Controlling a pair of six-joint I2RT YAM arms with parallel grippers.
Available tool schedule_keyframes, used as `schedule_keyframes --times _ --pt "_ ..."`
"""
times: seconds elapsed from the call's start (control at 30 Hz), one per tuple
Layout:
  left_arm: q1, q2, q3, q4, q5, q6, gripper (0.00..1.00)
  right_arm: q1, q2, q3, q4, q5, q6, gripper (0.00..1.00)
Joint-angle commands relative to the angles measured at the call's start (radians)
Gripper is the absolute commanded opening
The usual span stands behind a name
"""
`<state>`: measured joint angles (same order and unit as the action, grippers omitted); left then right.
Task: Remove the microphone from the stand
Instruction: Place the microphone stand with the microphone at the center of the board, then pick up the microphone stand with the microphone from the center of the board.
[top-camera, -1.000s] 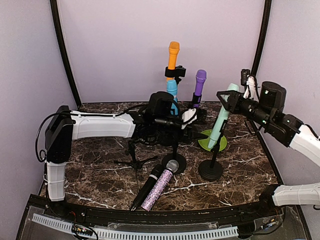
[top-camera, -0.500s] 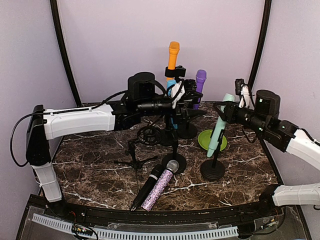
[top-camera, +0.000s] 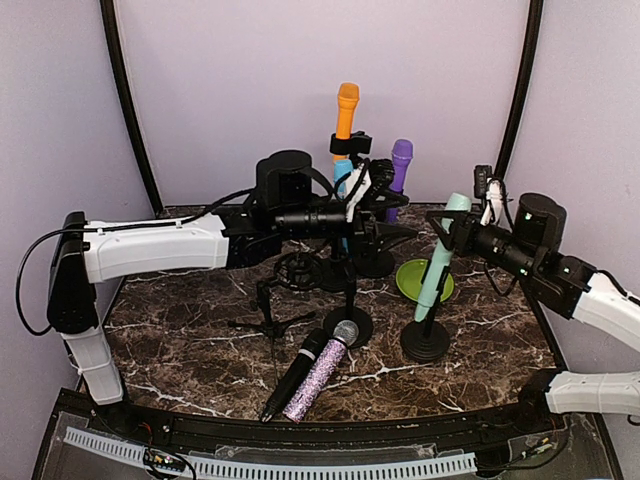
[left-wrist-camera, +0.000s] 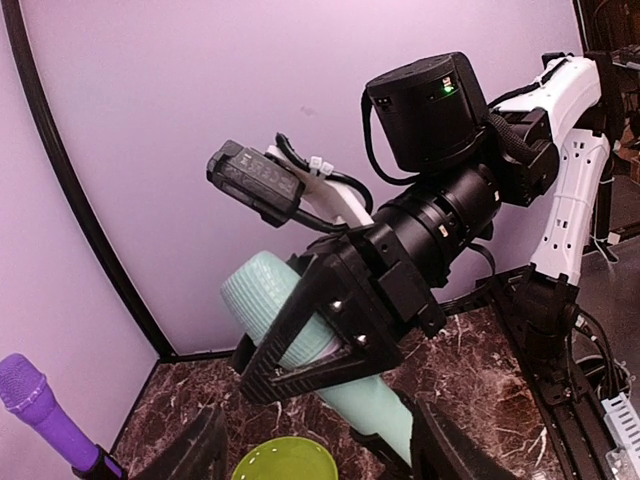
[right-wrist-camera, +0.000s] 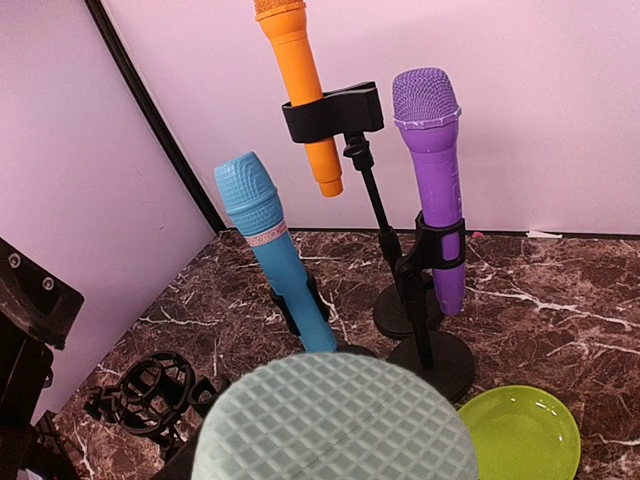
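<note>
Two hands differ: right hand (top-camera: 448, 222) is clamped around the mint-green microphone (top-camera: 436, 265) in its stand (top-camera: 424, 340); left hand (top-camera: 400, 216) is spread wide, empty.

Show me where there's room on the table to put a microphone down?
The marble is bare at the left, between the wall and the small tripod. Also front right, past the mint microphone's stand base. Crowded at the back middle: orange microphone, blue microphone, purple microphone, green plate.

It looks like a robot test booth in a lab: plain lilac walls (top-camera: 250, 80) close around a marble-pattern table (top-camera: 200, 340) with two robot arms (top-camera: 150, 248) mounted.
</note>
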<state>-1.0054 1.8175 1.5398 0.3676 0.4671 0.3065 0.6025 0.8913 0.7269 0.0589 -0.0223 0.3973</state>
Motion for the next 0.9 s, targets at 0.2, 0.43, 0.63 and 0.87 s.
schedule_keyframes --times 0.2,0.43,0.63,0.87 --pt "-0.067 -0.002 -0.067 0.049 -0.022 -0.138 0.67 0.013 -0.054 -0.031 -0.095 0.044 0.010 0.64" --pt "-0.071 0.016 -0.118 0.119 -0.025 -0.231 0.68 0.013 -0.097 0.014 -0.190 0.079 0.032 0.88" --pt "-0.071 -0.010 -0.144 0.094 -0.123 -0.252 0.68 0.013 -0.141 0.051 -0.310 0.164 0.057 0.98" --pt "-0.071 -0.053 -0.195 0.087 -0.198 -0.288 0.68 0.015 -0.110 0.113 -0.430 0.157 0.087 0.99"
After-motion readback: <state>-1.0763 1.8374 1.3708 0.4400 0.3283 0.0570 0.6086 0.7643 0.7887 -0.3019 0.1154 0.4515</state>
